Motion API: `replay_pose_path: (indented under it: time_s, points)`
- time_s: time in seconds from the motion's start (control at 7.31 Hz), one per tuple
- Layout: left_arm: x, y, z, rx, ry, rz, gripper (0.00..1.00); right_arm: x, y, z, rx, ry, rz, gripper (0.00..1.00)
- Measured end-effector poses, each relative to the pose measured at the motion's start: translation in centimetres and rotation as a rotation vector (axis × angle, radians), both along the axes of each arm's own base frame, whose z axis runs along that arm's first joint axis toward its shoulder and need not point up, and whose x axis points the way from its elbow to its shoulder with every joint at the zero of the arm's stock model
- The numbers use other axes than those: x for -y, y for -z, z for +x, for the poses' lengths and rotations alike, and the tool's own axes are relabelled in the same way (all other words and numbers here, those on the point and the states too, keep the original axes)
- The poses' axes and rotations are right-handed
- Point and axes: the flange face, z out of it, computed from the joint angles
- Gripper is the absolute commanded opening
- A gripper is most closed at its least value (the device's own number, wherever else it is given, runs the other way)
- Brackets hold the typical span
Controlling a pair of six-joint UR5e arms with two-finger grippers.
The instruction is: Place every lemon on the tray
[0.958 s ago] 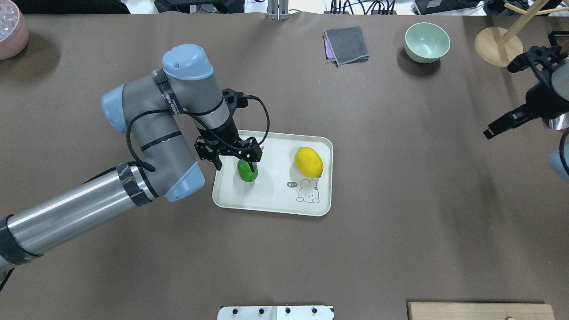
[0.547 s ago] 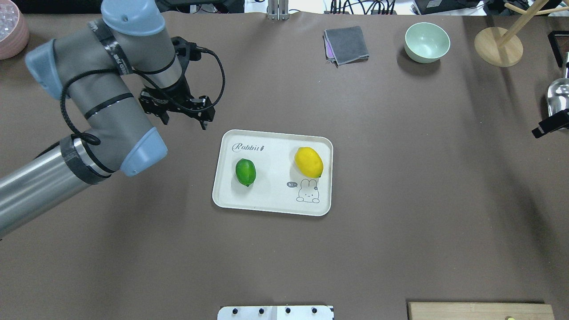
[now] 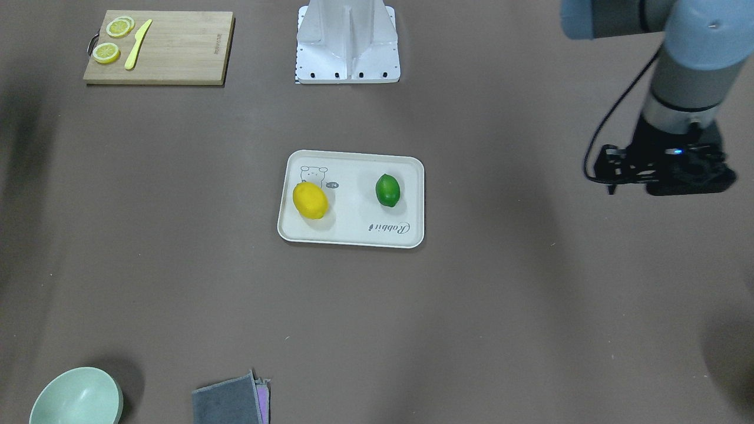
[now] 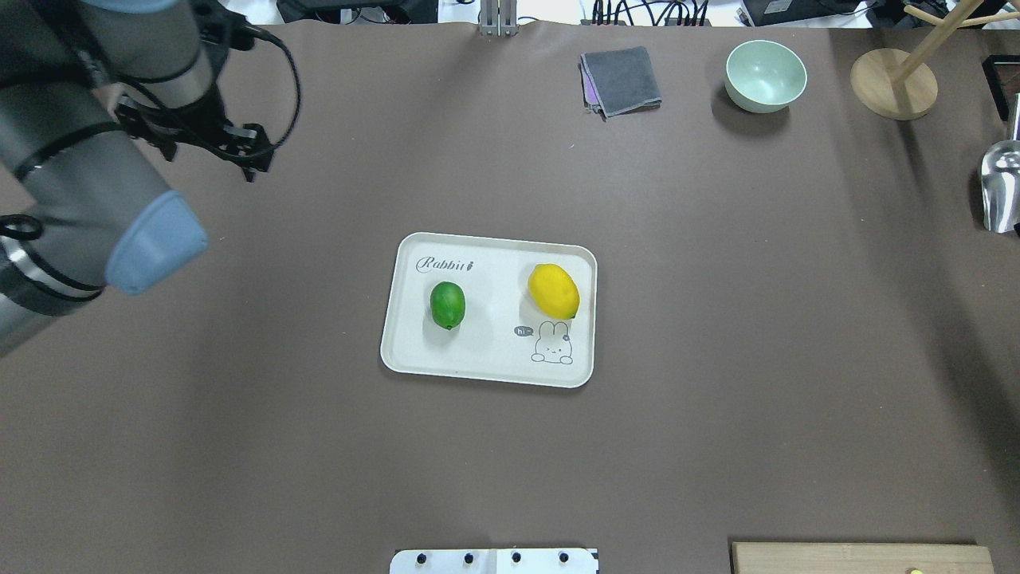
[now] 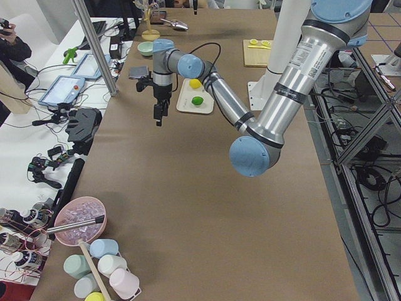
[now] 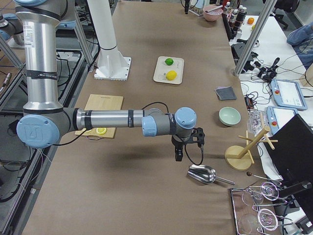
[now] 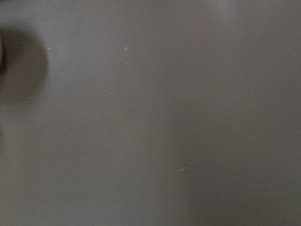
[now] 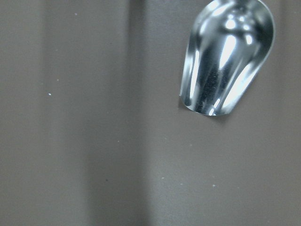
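The cream-white tray (image 4: 494,351) lies mid-table. On it rest the yellow lemon (image 4: 554,291) and the smaller green lemon (image 4: 447,304), apart from each other. Both also show in the front view, yellow lemon (image 3: 310,200) and green lemon (image 3: 387,190), on the tray (image 3: 353,171). My left gripper (image 4: 209,163) is open and empty, well off to the far left of the tray. My right gripper (image 6: 178,155) shows only in the exterior right view, above a metal scoop (image 6: 201,174); it is open.
The metal scoop (image 4: 1000,187) lies at the right edge. A green bowl (image 4: 765,76), a grey cloth (image 4: 621,80) and a wooden stand (image 4: 892,84) sit at the back. A cutting board (image 3: 177,47) holds lemon slices (image 3: 106,52) and a yellow knife (image 3: 137,36).
My left gripper let go of the green lemon on the tray and pulled away to the far left. My right gripper moved out of the overhead view to the right.
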Motion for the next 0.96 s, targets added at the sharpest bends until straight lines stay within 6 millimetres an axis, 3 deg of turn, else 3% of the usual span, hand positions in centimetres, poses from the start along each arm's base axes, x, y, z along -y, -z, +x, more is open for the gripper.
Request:
replay_pose_path:
  time_s: [0.27,0.41,0.55,0.68,0.82,0.96]
  points:
    - [-1.0,-9.2,-10.3,-0.056,0.034,-0.065,0.98,-0.8,-0.6,2.4,-0.009,-0.047,-0.033,1.0]
    - [-2.4,-15.7,-14.6,-0.113,0.073,-0.076,0.98,-2.1,-0.9,3.3,-0.013,-0.063,-0.042,1.0]
    - [-4.7,-22.3,-17.6,-0.165,0.09,-0.067,0.98,-3.7,-1.0,3.8,-0.019,-0.07,-0.046,1.0]
    - [-7.3,-27.6,-19.1,-0.208,0.096,-0.064,0.98,-4.7,-0.9,4.0,-0.024,-0.073,-0.046,1.0]
    - [-8.7,-30.4,-19.5,-0.23,0.099,-0.071,0.98,-5.2,-0.9,4.1,-0.027,-0.074,-0.046,1.0]
    - [-9.2,-31.7,-19.8,-0.238,0.106,-0.081,0.98,-5.6,-0.8,4.1,-0.029,-0.075,-0.045,1.0]
